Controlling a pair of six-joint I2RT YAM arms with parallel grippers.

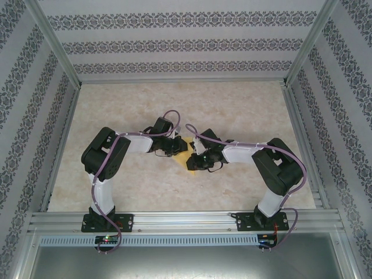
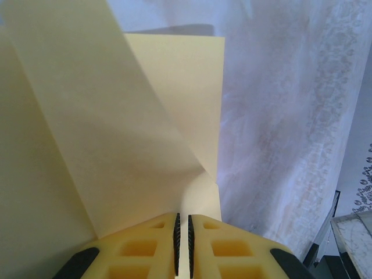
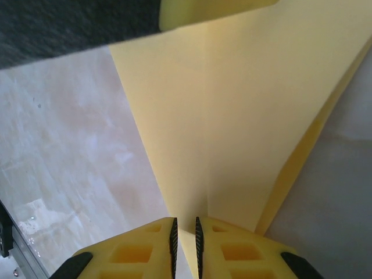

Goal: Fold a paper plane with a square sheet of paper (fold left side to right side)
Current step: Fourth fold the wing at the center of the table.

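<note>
We see the sheet of paper point(image 1: 183, 152) near the middle of the table point(image 1: 250, 110), held between the two arms, and it already carries folds. The left gripper point(image 2: 182, 247) has its jaws almost together, with only a thin gap. An edge of the yellow paper sits in that gap, so we judge that it pinches the sheet. In front of it, a slanted layer of the paper stands up over a flatter part. The right gripper point(image 3: 185, 247) is closed in the same way on a narrow pointed end of the sheet, which widens away from the fingers. We think the step in hand is to carry the left side over to the right side. To do it well, we would let one gripper hold its end low and fixed, as an anchor. The other would bring its edge across in a gentle arc without pulling outward, because thin paper tears or slips out of the grip easily. We would match the edges before we press, since a crooked crease cannot be corrected cleanly. The paper should land flat on the table, and only then would we release and press along the fold line.
</note>
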